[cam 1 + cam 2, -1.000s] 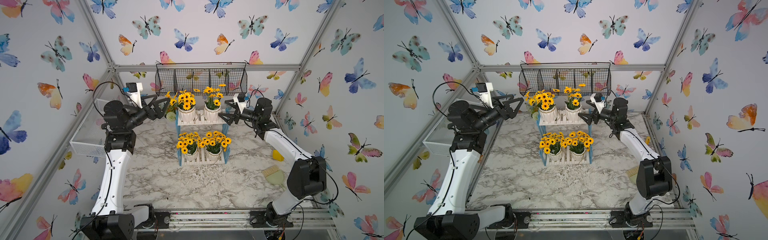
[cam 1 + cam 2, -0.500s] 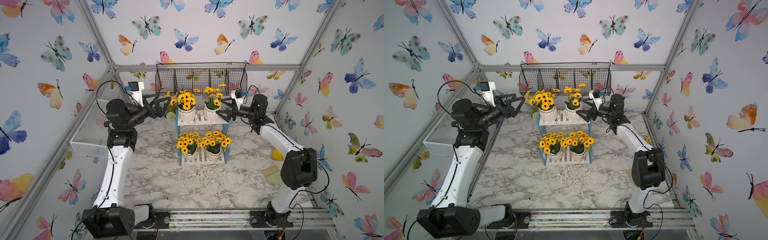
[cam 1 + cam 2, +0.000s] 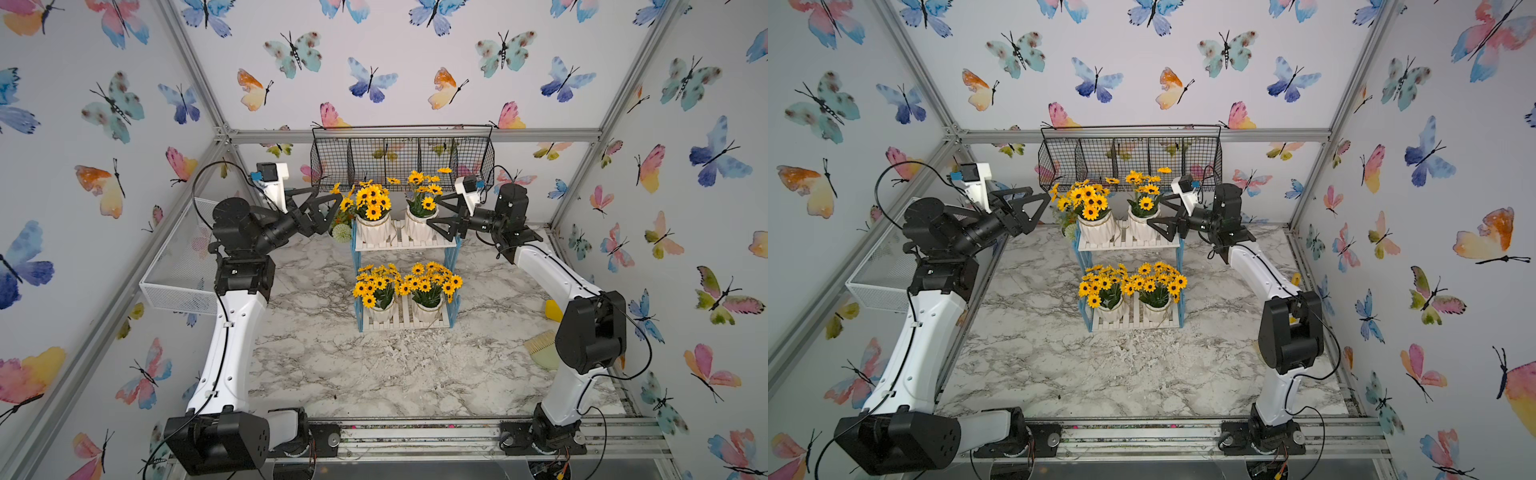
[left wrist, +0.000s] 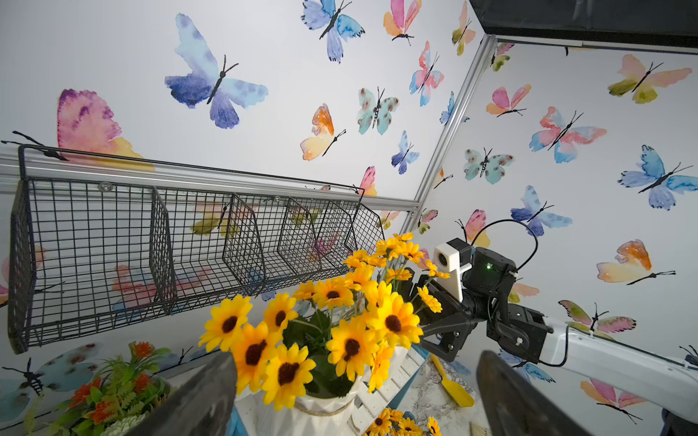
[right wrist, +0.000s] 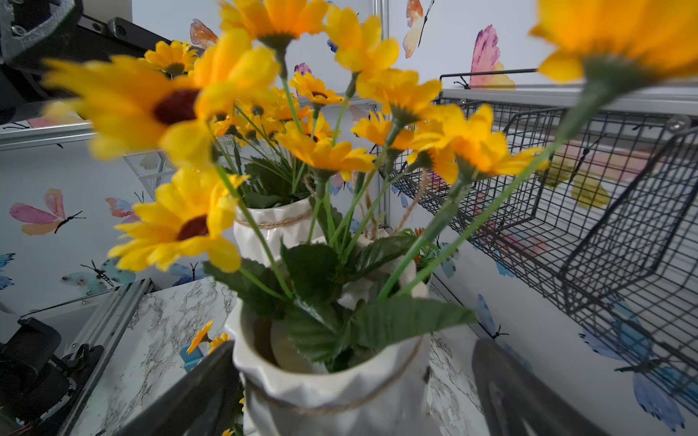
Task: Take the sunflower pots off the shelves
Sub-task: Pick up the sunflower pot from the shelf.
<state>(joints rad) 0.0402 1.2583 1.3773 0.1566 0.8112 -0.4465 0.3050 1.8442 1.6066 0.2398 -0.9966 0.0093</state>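
Marble tabletop (image 3: pixel 374 374); shelves (image 3: pixel 401 245) carry four sunflower pots (image 3: pixel 374 230), two per tier; left fingers (image 4: pixel 196 400), right fingers (image 5: pixel 521 396) wide open, nothing held.

No readable text, no labels, brands or numbers, fine print perhaps too small

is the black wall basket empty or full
Empty: the black wall basket shows only butterfly wallpaper through its mesh, with nothing lying in any compartment.
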